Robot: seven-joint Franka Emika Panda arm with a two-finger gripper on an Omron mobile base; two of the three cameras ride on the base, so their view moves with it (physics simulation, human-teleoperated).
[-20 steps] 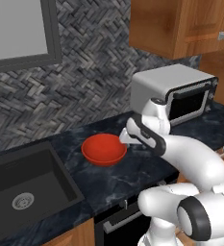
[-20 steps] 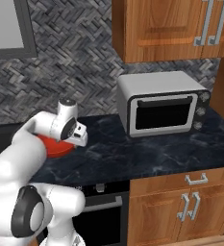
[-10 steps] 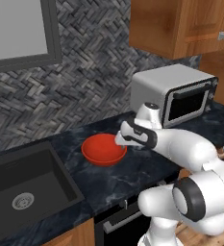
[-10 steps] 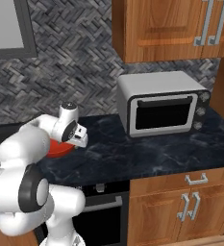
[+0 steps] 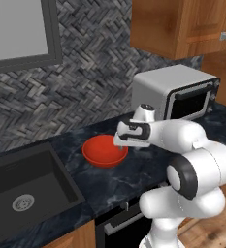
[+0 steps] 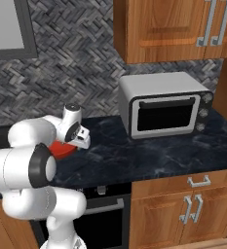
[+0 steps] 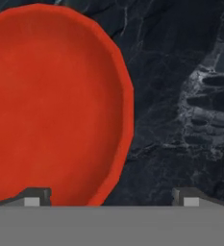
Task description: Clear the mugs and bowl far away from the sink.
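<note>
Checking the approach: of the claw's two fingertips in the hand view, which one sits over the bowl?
The fingertip at lower left sits over the red-orange bowl; the other lies over bare dark counter, so the open claw straddles the rim.

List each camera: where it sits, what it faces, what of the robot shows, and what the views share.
Left base view: behind the arm to its left, facing the counter and sink; the white arm rises at lower right, gripper over the bowl.
Right base view: behind the arm to its right, facing the toaster oven and cabinets; arm at lower left.
Hand view: on the hand, looking down at the bowl's rim; open fingertips at the bottom.
Shared: all three show the bowl and dark counter.
</note>
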